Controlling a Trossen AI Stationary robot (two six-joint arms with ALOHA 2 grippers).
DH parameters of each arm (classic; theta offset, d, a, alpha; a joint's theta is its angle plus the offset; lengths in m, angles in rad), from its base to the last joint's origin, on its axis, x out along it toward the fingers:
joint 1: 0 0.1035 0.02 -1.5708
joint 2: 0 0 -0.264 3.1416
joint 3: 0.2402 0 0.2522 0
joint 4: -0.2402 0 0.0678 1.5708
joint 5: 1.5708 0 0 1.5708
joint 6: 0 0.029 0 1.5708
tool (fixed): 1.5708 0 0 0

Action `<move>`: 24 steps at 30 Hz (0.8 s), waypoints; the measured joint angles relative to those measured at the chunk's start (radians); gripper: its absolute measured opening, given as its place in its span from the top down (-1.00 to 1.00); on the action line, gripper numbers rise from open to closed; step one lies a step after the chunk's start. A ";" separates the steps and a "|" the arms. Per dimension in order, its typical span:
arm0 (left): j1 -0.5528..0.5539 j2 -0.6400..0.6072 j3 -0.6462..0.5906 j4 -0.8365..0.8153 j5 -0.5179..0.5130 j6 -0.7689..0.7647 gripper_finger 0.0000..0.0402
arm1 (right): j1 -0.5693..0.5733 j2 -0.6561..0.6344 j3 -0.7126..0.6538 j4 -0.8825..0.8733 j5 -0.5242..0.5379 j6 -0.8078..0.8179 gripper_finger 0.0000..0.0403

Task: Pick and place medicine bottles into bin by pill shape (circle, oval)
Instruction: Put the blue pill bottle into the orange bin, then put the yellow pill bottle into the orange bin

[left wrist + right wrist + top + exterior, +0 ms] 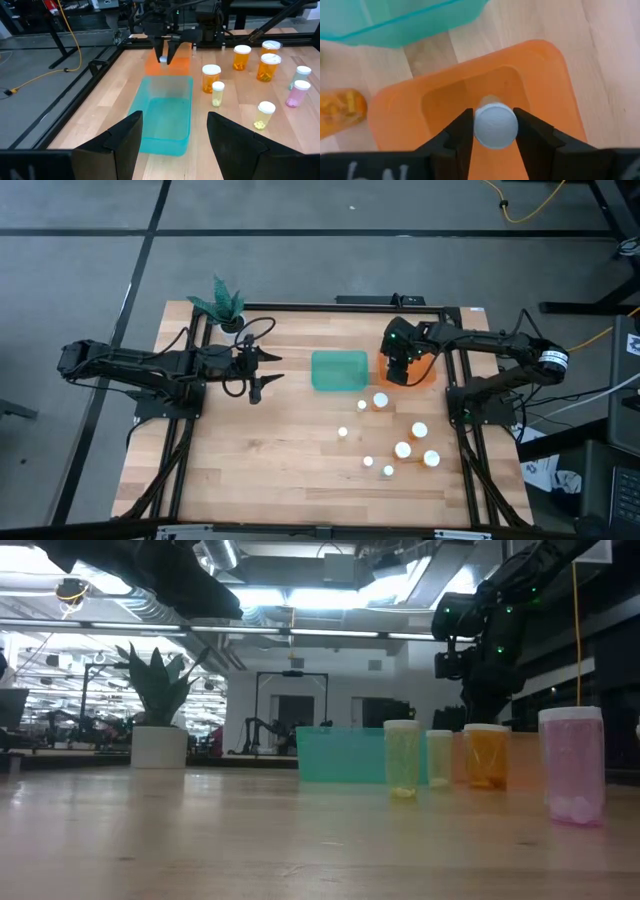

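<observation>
Nearest the low cam: pink-tinted bottle (572,764) w/ white cap, standing upright at the front right of the table (260,470). Same one shows pink in the left wrist view (298,93).

Bit further back, a loose cluster of bottles (403,449) standing upright on the wood, right half of the table, white caps up, none touching. In the low view: pale yellow bottle (402,758), smaller yellowish one (439,757) just beside it, amber bottle (486,755) w/ wider cap. Eight standing on the table counted from above, incl. two (380,401) close to the bins.

Mid-table: teal bin (339,370), nothing visible inside. Touching/just beside it on the right side, orange bin (425,373), mostly hidden from above by the arm.

Right gripper (493,131) hovering directly over the orange bin, pointing down, fingers (457,135) opening on either side of a bottle (494,125) – only its round white cap and a sliver of body visible. Above the bin floor, not resting on it. Pill shape inside: can't tell. Also seen from the left wrist cam as a white cap between dark fingers above the orange bin (164,59).

Left gripper (258,372) parked left of the teal bin, well apart from the bottles, fingers (122,142) spread wide, holding nothing.

Far back left corner: white pot w/ green plant (227,307).
</observation>
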 joint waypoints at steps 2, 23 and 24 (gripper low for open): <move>0.000 0.000 0.000 0.000 0.000 0.000 -0.07 | 0.000 0.000 0.000 0.000 0.000 0.013 0.23; 0.000 0.000 0.000 -0.002 0.000 0.000 -0.07 | 0.087 -0.032 0.250 -0.210 -0.042 0.143 0.01; 0.000 0.000 0.000 -0.002 0.000 0.000 -0.07 | 0.111 -0.040 0.256 -0.206 -0.065 0.154 0.01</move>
